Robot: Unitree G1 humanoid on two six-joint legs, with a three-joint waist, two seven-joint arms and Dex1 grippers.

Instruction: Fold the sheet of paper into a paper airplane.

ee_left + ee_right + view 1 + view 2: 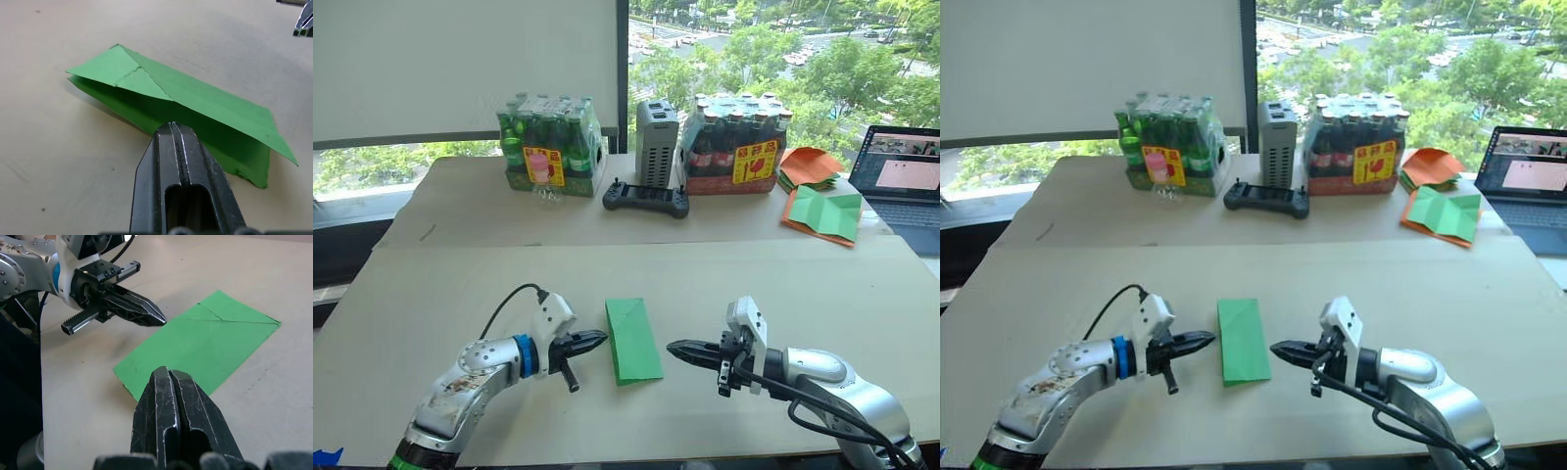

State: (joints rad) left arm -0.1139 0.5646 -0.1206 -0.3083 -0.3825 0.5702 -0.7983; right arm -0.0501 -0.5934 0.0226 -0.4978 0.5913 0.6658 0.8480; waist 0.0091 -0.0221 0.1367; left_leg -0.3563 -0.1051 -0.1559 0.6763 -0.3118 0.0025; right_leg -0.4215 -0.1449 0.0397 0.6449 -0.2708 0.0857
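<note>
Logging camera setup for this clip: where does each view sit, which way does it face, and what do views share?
Left eye, right eye: on the head, looking forward and down at the table; both arms show, the paper between the left pincer and the right pincer.
Left wrist: along its shut pincer at the paper.
Right wrist: along its shut pincer at the paper and the left pincer.
All share the paper.

left claw and right claw both closed, tips facing
</note>
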